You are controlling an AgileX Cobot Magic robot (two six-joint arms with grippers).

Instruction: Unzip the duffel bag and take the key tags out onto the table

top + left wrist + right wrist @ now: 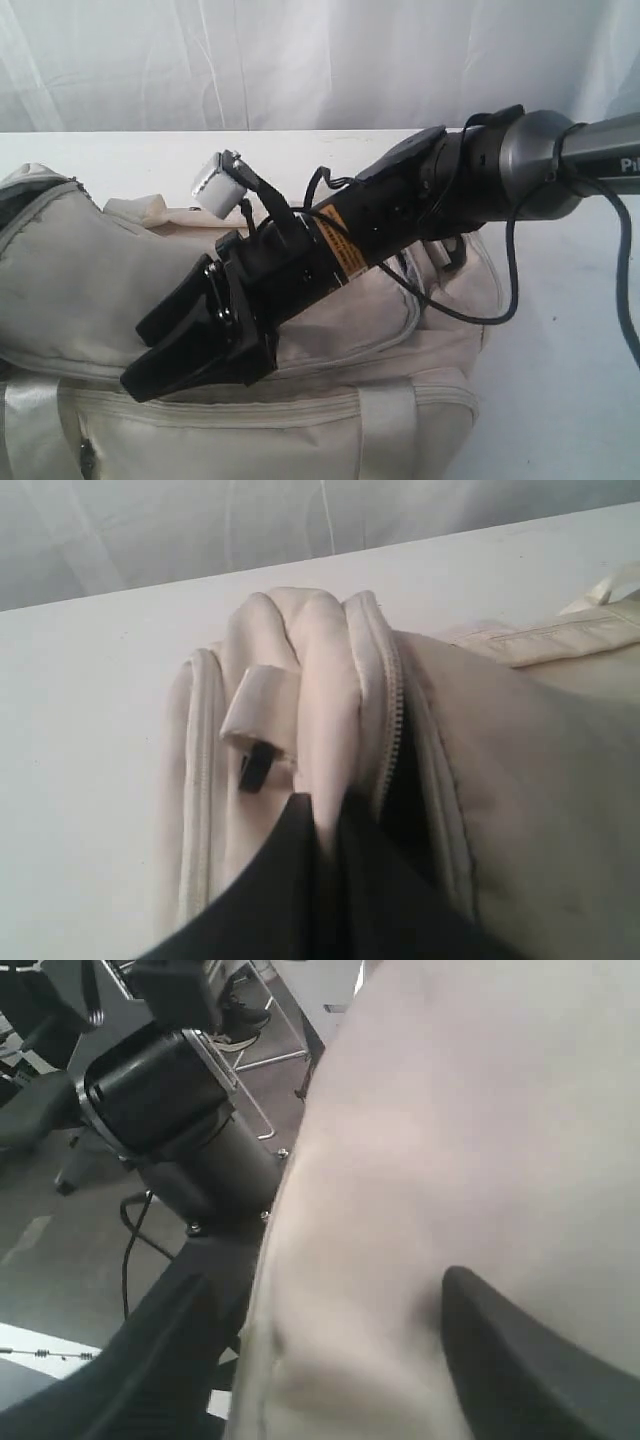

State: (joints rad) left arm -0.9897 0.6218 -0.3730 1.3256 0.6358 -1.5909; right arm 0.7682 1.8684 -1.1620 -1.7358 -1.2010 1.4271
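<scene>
The right claw (158,345) is spread wide, with fabric of the duffel bag (90,270) between its fingers. The left claw (322,815) pinches a bag fold beside the zipper (392,710).

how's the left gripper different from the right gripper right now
The left gripper is shut, pinching a fabric fold of the duffel bag; the right gripper is open, holding nothing. The left gripper is at the bag's zipper end; the right gripper hangs over its middle. Both have black fingers.
</scene>
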